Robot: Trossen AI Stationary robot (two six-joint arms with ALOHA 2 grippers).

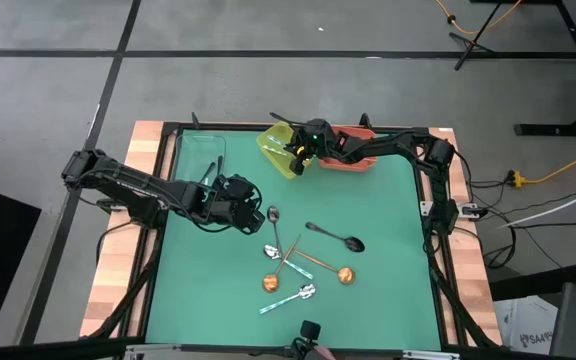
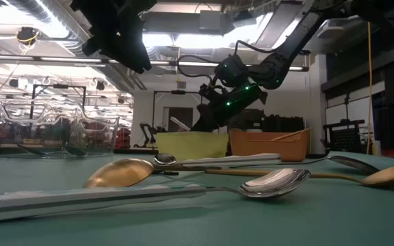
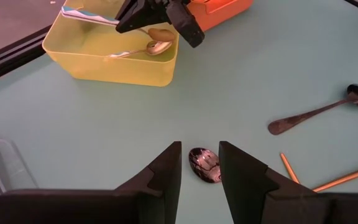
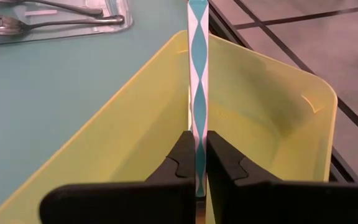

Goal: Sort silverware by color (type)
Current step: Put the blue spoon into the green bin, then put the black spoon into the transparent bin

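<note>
Silverware lies scattered mid-table on the green mat (image 1: 388, 200); a black spoon (image 3: 319, 112) rests right of centre. At the far edge, the translucent yellow plastic bin (image 4: 272, 118) holds teal-handled spoons (image 3: 135, 50). The right gripper (image 4: 196, 155) above it pinches a teal-and-white patterned spoon handle (image 4: 197, 68). The left gripper (image 3: 199, 163) hovers unclenched over a dark spoon (image 3: 205, 165). An orange bin (image 1: 353, 160) sits just right of the yellow one, and a clear tray (image 4: 55, 22) on the far left holds dark spoons.
</note>
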